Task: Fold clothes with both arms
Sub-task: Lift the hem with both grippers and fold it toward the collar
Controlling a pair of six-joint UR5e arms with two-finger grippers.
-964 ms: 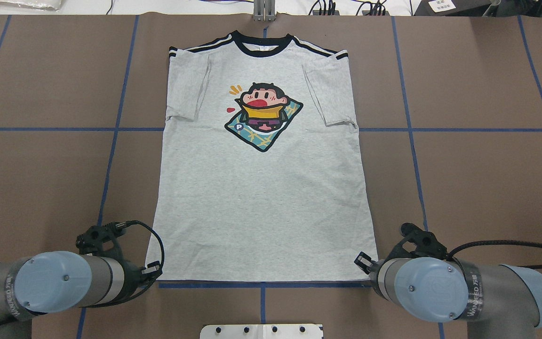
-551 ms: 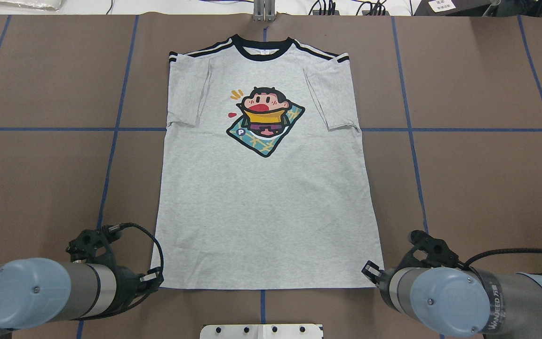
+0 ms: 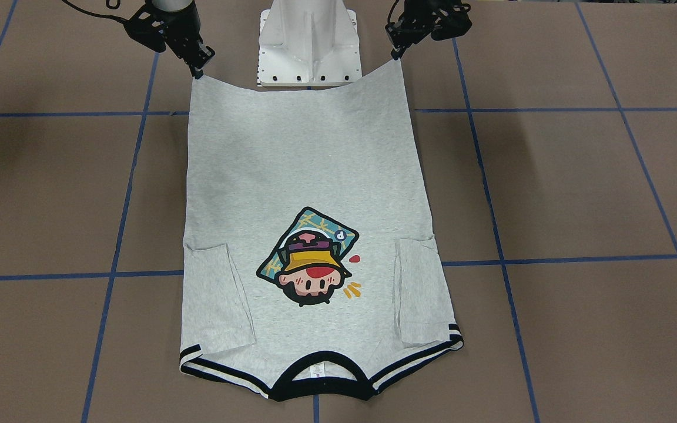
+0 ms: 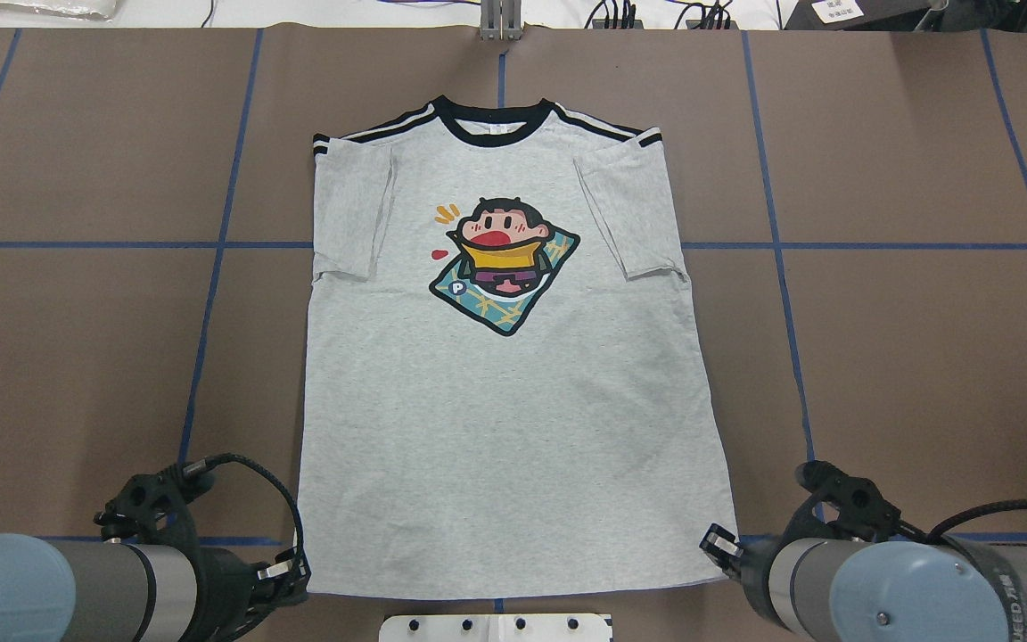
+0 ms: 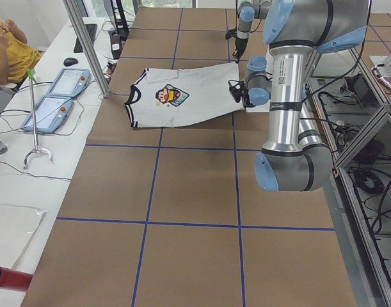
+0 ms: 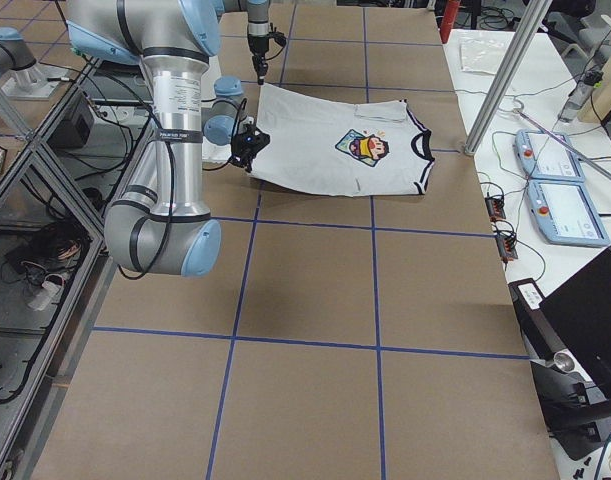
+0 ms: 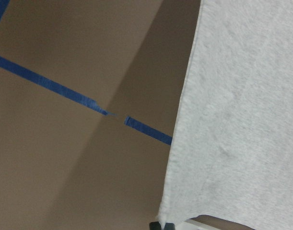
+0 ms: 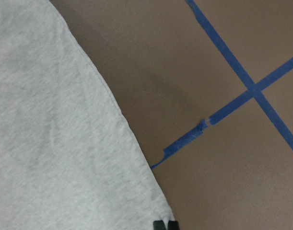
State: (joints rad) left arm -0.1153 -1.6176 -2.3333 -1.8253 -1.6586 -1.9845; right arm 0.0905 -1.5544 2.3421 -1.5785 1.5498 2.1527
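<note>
The grey T-shirt [image 4: 505,428] lies face up with its sleeves folded in, its collar at the far side and the cartoon print [image 4: 503,265] in the upper middle. My left gripper [image 4: 286,571] is shut on the near-left hem corner. My right gripper [image 4: 717,542] is shut on the near-right hem corner. In the front-facing view the left gripper [image 3: 397,51] and the right gripper [image 3: 198,69] hold the hem raised off the table, sagging between them. The wrist views show the shirt [image 7: 242,120] [image 8: 55,143] running into each pair of fingertips.
The white pedestal base [image 4: 496,626] sits just behind the raised hem [image 3: 309,82]. Blue tape lines [image 4: 834,245] cross the brown table. Two teach pendants [image 5: 54,96] and a seated person [image 5: 6,45] are on the side bench beyond the collar end.
Both grippers have drawn back toward the robot's base with the hem corners in them. The whole shirt has slid toward the robot; the collar is farther from the table's far edge.
</note>
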